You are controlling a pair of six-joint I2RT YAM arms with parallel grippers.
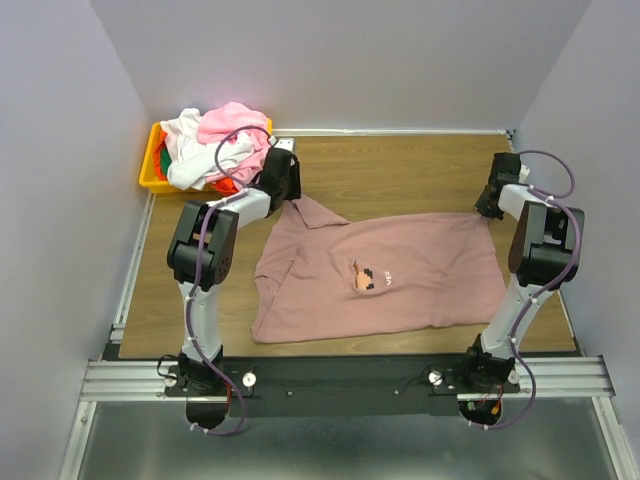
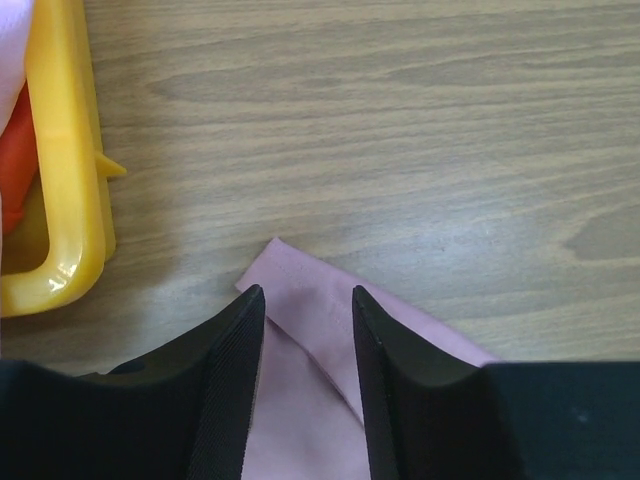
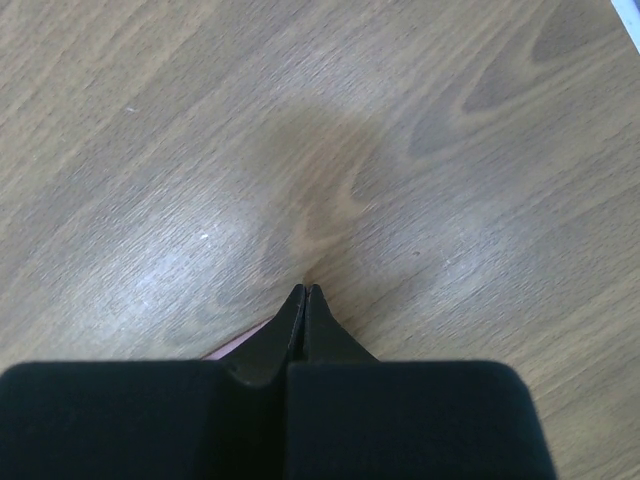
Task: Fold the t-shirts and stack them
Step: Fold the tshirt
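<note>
mauve-pink tee (image 1: 430, 270) is lying spread mostly flat in the middle of the wooden table (image 1: 400, 165), pixel print (image 1: 367, 277) facing up. The left part is rumpled, with one flap folding over near the left edge.

left gripper (image 2: 308, 295) is sitting low over the tee's far-left corner. Its fingers (image 2: 235, 380) are standing apart and straddling the cloth, with a folded edge running up between them. They aren't pinching anything; the corner tip is poking out just past the fingertips onto bare wood.

right gripper (image 3: 303, 290) is sitting at the tee's far-right corner, its fingers (image 3: 325, 340) pressing together with no gap. Only a thin pink sliver is showing under the left finger in the wrist view, so I can't tell whether any cloth is caught.

other tees (image 1: 215, 140) (light pink, white, some red-orange and green) are heaping in the yellow bin (image 1: 148, 172) at the far-left corner of the table. The bin is sitting just beside the left gripper, not touching the mauve-pink tee.
</note>
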